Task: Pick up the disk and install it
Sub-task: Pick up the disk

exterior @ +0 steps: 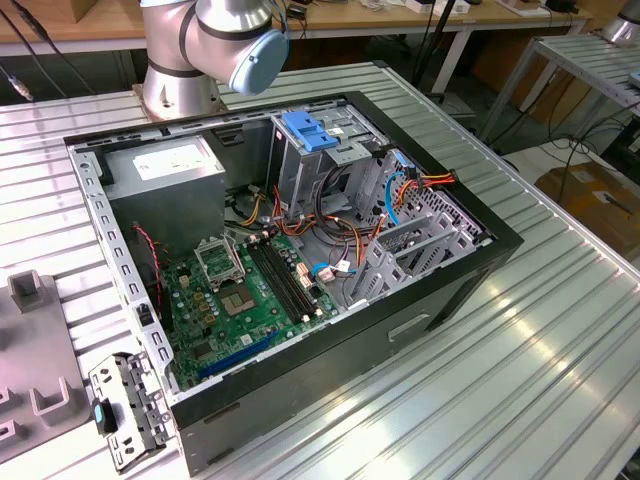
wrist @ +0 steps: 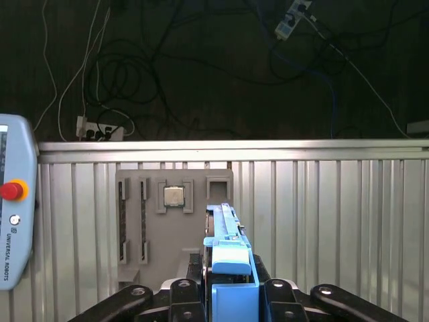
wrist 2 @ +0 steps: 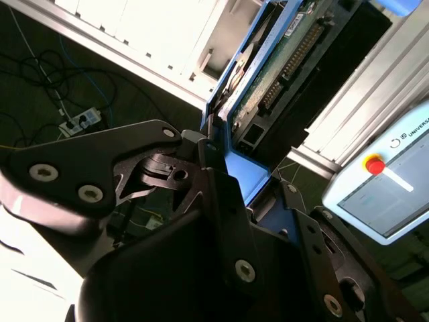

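Note:
My gripper (wrist 2: 224,151) is shut on the disk (wrist 2: 281,60), which sits in a blue plastic carrier. In the second wrist view the disk's green circuit-board side and dark casing stick out past the black fingers (wrist 2: 167,174). In the first wrist view the disk (wrist: 223,225) shows edge-on, its blue carrier clamped between the gripper (wrist: 231,285) arms, high above the ribbed metal table (wrist: 335,221). In the exterior view the arm's base (exterior: 190,50) stands behind the open computer case (exterior: 400,330).
Inside the case are a grey drive cage with a blue handle (exterior: 310,135), a power-supply box (exterior: 175,160), the green motherboard (exterior: 250,290) and loose cables (exterior: 400,190). A grey fixture plate (wrist: 174,228) lies on the table. A teach pendant (wrist: 13,201) stands beside it.

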Available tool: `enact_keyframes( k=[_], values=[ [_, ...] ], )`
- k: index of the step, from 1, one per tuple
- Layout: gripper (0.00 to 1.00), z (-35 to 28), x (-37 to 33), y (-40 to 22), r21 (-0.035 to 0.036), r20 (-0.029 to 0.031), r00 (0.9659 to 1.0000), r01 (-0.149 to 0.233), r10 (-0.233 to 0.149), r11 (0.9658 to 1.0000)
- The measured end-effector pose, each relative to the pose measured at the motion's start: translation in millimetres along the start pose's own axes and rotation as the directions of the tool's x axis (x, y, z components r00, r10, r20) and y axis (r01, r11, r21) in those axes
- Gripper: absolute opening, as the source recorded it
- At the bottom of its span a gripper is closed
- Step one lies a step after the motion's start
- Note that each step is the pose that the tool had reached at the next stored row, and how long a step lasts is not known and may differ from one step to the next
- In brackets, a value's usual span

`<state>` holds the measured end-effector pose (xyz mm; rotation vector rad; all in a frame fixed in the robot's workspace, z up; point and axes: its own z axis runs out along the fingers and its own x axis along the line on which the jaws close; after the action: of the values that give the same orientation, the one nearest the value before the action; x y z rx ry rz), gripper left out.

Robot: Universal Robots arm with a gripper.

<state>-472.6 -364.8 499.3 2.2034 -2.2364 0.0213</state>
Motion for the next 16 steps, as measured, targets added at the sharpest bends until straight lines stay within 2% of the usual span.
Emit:
enact_keyframes(
  k=[7, 8, 16],
  values=[
    [0.37, 0.1, -0.1, -8.1, 0.0001, 0.0, 1.0, 0.0, 0.0, 1.0],
    [0.37, 0.1, -0.2, -11.0, 0.0, 0.0, 1.0, 0.0, 0.0, 1.0],
    [0.37, 0.2, -0.4, -23.4, 0.0, 0.0, 1.0, 0.0, 0.0, 1.0]
  ],
)
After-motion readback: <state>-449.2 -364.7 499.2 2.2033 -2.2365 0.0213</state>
